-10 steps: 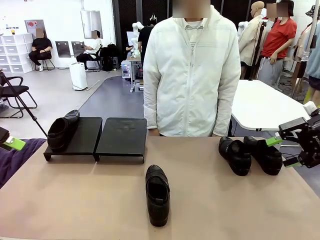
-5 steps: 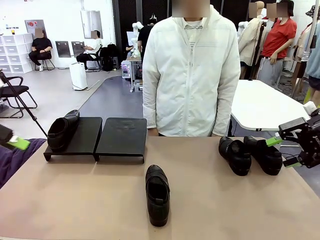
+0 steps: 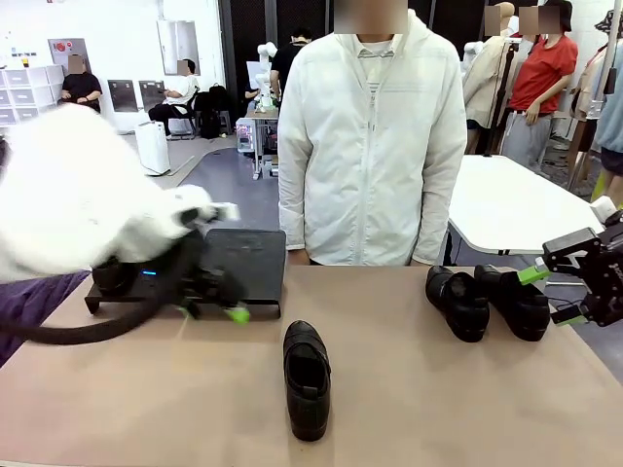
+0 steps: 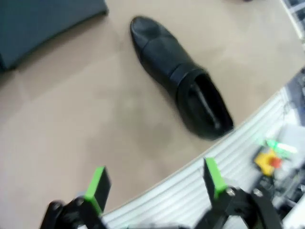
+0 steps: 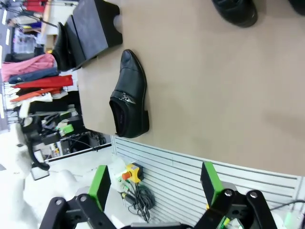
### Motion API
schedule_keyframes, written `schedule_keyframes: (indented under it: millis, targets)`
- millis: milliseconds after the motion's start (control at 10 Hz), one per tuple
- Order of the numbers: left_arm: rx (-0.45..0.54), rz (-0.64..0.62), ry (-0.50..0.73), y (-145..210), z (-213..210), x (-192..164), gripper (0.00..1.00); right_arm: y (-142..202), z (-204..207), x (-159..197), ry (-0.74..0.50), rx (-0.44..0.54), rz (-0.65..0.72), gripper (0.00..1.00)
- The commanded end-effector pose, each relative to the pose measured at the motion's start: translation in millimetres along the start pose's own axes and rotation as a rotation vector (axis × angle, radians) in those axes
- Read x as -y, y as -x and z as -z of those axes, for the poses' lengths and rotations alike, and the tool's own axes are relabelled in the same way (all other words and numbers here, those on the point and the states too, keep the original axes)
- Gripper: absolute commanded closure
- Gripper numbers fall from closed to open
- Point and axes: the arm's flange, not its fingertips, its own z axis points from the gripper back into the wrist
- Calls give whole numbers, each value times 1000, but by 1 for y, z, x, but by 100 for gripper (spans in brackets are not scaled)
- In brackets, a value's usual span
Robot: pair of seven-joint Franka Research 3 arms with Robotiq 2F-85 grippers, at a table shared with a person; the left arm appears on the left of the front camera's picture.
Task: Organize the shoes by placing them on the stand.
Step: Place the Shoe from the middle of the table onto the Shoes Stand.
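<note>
We saw the left arm (image 3: 68,204) reach across the front of the stand (image 3: 243,255). It looked big and blurry, and it bent down toward the desk (image 3: 438,409). The left gripper (image 4: 155,177) hung above the desk with its fingers spread wide and nothing between them. The middle shoe (image 4: 181,76) lay on the desk just ahead of it, alone, near the front edge. The stand shoe (image 5: 62,45) sat on the left end of the stand. The right gripper (image 3: 551,294) hung at the right side of the desk, fingers spread too, holding nothing. A third shoe (image 3: 458,302) and a fourth shoe (image 3: 516,302) sat side by side near it. A person (image 3: 370,136) in a white jacket stood behind the desk.
</note>
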Motion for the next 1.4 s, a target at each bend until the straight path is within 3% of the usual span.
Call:
schedule_keyframes:
  millis: [0, 100, 300, 400, 500, 1000, 1300]
  targets:
    - [-24, -124, -124, -61, 28, 22, 0, 0, -5, 1, 15, -9, -9, 0]
    - [22, -187, -139, -63, 51, 51, 0, 0, -5, 1, 15, -9, -9, 0]
    - [-18, -210, -231, -56, 80, 60, 0, 0, -5, 1, 15, -9, -9, 0]
    - [-143, -156, -164, -47, 70, 55, 0, 0, -5, 1, 15, -9, -9, 0]
    - [6, -190, -155, -55, 75, 55, 0, 0, -5, 1, 15, -9, -9, 0]
    - [-7, -193, -162, -54, 76, 55, 0, 0, -5, 1, 15, -9, -9, 0]
    - [20, -253, -232, -27, 98, 74, 0, 0, -5, 1, 15, -9, -9, 0]
